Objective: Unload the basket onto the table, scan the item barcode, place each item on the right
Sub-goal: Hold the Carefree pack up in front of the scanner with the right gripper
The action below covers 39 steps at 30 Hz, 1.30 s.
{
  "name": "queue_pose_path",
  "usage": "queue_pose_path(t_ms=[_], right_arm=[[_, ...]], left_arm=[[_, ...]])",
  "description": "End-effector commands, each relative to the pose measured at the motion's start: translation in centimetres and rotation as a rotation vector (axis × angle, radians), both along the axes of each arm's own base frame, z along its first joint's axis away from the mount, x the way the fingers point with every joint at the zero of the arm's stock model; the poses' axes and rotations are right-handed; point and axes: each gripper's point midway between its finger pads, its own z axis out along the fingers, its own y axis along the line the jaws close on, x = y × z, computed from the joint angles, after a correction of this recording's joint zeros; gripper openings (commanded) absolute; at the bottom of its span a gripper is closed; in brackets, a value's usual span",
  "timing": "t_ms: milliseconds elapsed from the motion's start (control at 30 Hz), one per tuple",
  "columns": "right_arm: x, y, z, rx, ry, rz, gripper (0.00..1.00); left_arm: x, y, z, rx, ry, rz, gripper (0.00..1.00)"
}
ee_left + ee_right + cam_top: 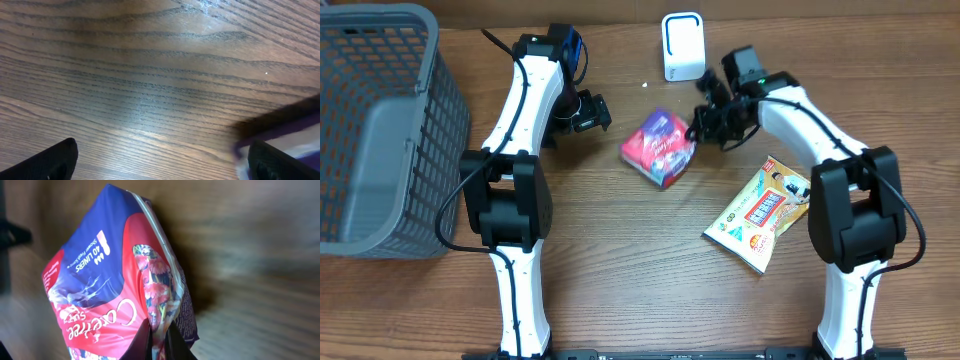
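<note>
On pack (659, 148) edge, clamped right claw (698, 127)

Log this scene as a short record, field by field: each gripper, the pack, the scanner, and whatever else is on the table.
liner pack: pink and purple, mid-table
right gripper: shut on liner pack's edge
left gripper: open, holding nothing
scanner: white, beyond the pack
snack packet: flat, by right arm
basket: grey, far left
</note>
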Motion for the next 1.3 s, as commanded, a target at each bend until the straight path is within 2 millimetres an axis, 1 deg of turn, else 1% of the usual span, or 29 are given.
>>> queue_pose_path(t_ms=[0,33,67,133,200,267,333,433,500,567,700,767,967,1000,1067,1133,1267], right_arm=[[2.8,0.2,4.0,0.066,-0.07,-0.051,0.04],[3.1,0.3,4.6,0.077,-0.083,-0.05,0.04],[3.9,0.4,5.7,0.087,-0.109,-0.06,0.04],[4.9,0.5,7.0,0.099,-0.155,-0.068,0.04],[6.3,0.5,8.5,0.119,-0.216,-0.077,0.04],[8.0,0.2,10.2,0.135,-0.27,-0.127,0.04],[10.0,-0.6,11.7,0.146,-0.318,-0.213,0.04],[12.7,-2.2,13.5,0.161,-0.396,-0.334,0.04],[14.1,-3.2,14.4,0.155,-0.458,-0.388,0.04],[15.1,-3.9,14.9,0.13,-0.506,-0.428,0.04],[16.2,-5.6,14.8,0.077,-0.533,-0.544,0.04],[16.4,-6.0,14.7,0.081,-0.524,-0.592,0.04],[17.2,-5.7,13.5,0.157,-0.457,-0.68,0.04],[17.2,-5.0,12.9,0.192,-0.429,-0.672,0.04],[17.1,-4.4,12.4,0.222,-0.4,-0.656,0.04],[17.0,-4.1,12.0,0.229,-0.383,-0.649,0.04],[16.9,-4.1,12.0,0.231,-0.377,-0.644,0.04]], left_arm=[[0.0,0.4,0.0,0.014,-0.002,0.02,1.0],[0.0,0.4,0.0,0.014,-0.002,0.02,1.0],[0.0,0.4,0.0,0.014,-0.002,0.02,1.0],[0.0,0.4,0.0,0.014,-0.002,0.02,1.0],[0.0,0.4,0.0,0.014,-0.002,0.02,1.0],[0.0,0.4,0.0,0.014,-0.002,0.02,1.0],[0.0,0.4,0.0,0.014,-0.002,0.02,1.0],[0.0,0.4,0.0,0.014,-0.002,0.02,1.0],[0.0,0.4,0.0,0.014,-0.002,0.02,1.0],[0.0,0.4,0.0,0.014,-0.002,0.02,1.0],[0.0,0.4,0.0,0.014,-0.002,0.02,1.0],[0.0,0.4,0.0,0.014,-0.002,0.02,1.0],[0.0,0.4,0.0,0.014,-0.002,0.02,1.0],[0.0,0.4,0.0,0.014,-0.002,0.02,1.0],[0.0,0.4,0.0,0.014,-0.002,0.02,1.0],[0.0,0.4,0.0,0.014,-0.002,0.02,1.0],[0.0,0.4,0.0,0.014,-0.003,0.02,1.0]])
